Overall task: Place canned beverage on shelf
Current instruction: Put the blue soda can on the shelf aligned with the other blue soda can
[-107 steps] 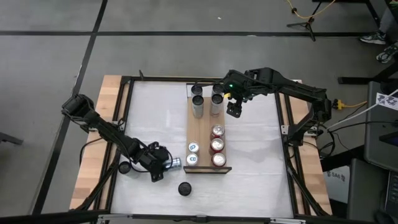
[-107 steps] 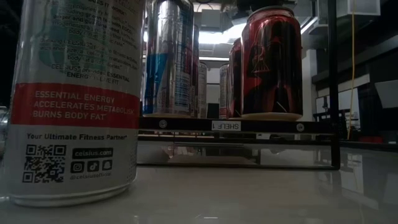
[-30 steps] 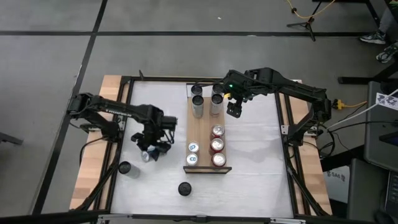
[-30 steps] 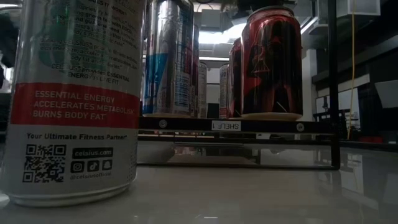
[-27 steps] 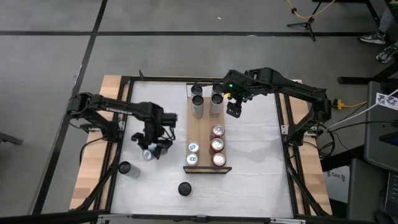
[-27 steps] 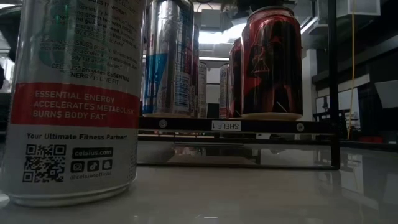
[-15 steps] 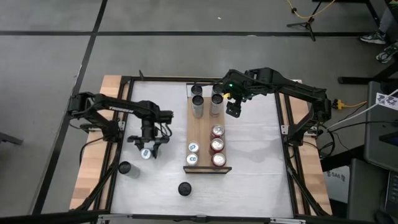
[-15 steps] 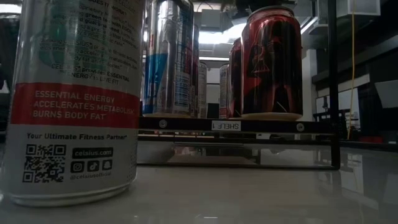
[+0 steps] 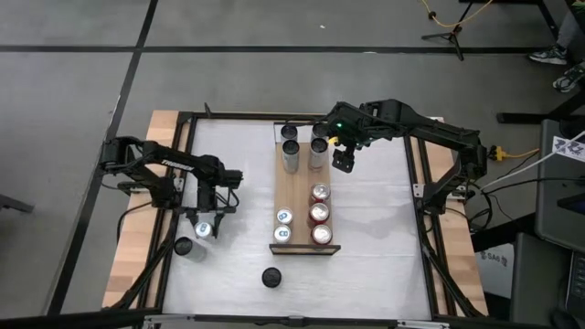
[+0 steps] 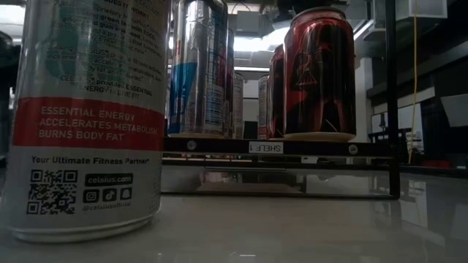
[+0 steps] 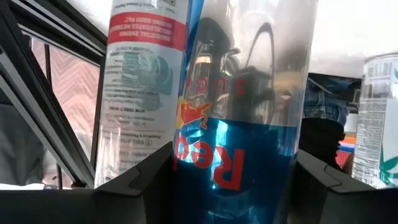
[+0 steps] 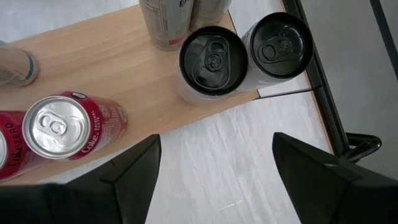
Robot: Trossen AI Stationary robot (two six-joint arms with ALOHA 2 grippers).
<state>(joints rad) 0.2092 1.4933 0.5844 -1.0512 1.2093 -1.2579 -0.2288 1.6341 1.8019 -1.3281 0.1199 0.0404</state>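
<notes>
My left gripper [image 9: 204, 221] is shut on a blue-and-silver Red Bull can [image 11: 242, 124], left of the shelf; the can's top shows in the high view [image 9: 203, 228]. The shelf [image 9: 306, 178] is a light-brown plank in the table's middle. It carries tall cans at its far end and red and blue-topped cans at its near end. My right gripper [image 9: 343, 163] hangs open and empty over the table just right of the shelf's far part, with its fingers wide apart in the right wrist view [image 12: 214, 180]. My left gripper pinches the Red Bull can's round wall [image 11: 186, 174] between its two fingers [image 11: 140, 180], one on either side. The fingers come from the table's far side and lie across the can. The can stands upright; whether its bottom rests on the table cannot be seen.
A dark-topped can [image 9: 183, 246] stands just left and near of the held can. A white Celsius can [image 9: 271, 276] stands by the near edge and fills the low view's left [image 10: 88, 117]. A black frame rail [image 9: 174, 183] borders the table.
My left gripper has carried the Red Bull can toward the table's left edge and a little toward the far edge, turning as it went. My right gripper has kept still.
</notes>
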